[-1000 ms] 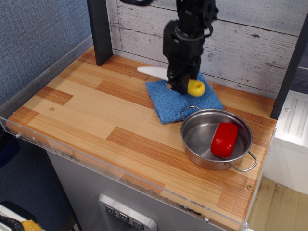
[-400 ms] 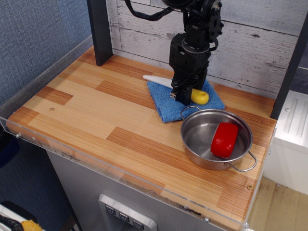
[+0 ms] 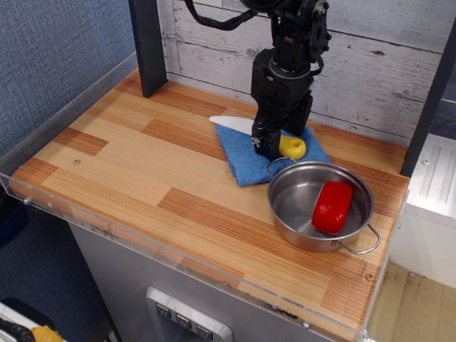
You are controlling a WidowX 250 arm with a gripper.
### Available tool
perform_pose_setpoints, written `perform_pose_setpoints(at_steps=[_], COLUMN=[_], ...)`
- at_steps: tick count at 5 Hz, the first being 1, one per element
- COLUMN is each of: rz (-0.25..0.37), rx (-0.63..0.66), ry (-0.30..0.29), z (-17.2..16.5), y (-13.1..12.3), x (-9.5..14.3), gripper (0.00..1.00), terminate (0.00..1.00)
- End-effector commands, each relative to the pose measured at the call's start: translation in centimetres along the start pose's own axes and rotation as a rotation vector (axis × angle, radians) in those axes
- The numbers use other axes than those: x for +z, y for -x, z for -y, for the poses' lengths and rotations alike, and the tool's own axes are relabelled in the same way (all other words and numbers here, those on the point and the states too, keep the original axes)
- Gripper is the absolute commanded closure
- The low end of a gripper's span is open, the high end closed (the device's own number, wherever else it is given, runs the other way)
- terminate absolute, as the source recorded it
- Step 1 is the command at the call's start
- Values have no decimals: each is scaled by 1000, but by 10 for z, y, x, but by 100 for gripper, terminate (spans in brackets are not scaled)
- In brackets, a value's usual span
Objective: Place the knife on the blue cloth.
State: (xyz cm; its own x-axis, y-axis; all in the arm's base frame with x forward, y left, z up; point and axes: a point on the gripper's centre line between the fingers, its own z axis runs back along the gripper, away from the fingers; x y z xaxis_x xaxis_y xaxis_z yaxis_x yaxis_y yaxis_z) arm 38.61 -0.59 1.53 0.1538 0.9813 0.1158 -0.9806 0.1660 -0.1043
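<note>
The knife has a white blade (image 3: 230, 125) and a yellow handle (image 3: 292, 147). It lies across the far part of the blue cloth (image 3: 246, 161), with the handle over the cloth and the blade tip reaching past the cloth's left edge over the wood. My gripper (image 3: 268, 144) is straight above the cloth, low down, its black fingers opening around the knife's middle. The gripper body hides the middle of the knife and part of the cloth.
A steel pan (image 3: 293, 201) with a red block (image 3: 333, 206) in it stands just right and in front of the cloth, its handle touching the cloth's corner. A black post (image 3: 147, 46) stands at the back left. A clear plastic rim edges the wooden table (image 3: 128, 164).
My gripper came down with the knife from above the cloth to cloth level. Since then the knife has shifted slightly lower and toward the front.
</note>
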Motion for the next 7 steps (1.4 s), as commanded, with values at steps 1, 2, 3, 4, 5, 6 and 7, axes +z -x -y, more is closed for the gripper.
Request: perform_pose_setpoints(at_steps=[1,2,3,4,5,6,7], rz=[21,49,79,88,88,88,88], rx=[25,47,73,109,109,109,109], ry=[123,159,175,198,198,198,198], z=[3,-1,-13,-32,-32,-32,-32], y=[-18,-28,-38,-49,-49,-49,-49], x=[55,83,111,133,133,133,133], gripper=[0,0,0,0,0,0,0], terminate=[0,0,0,0,0,0,0])
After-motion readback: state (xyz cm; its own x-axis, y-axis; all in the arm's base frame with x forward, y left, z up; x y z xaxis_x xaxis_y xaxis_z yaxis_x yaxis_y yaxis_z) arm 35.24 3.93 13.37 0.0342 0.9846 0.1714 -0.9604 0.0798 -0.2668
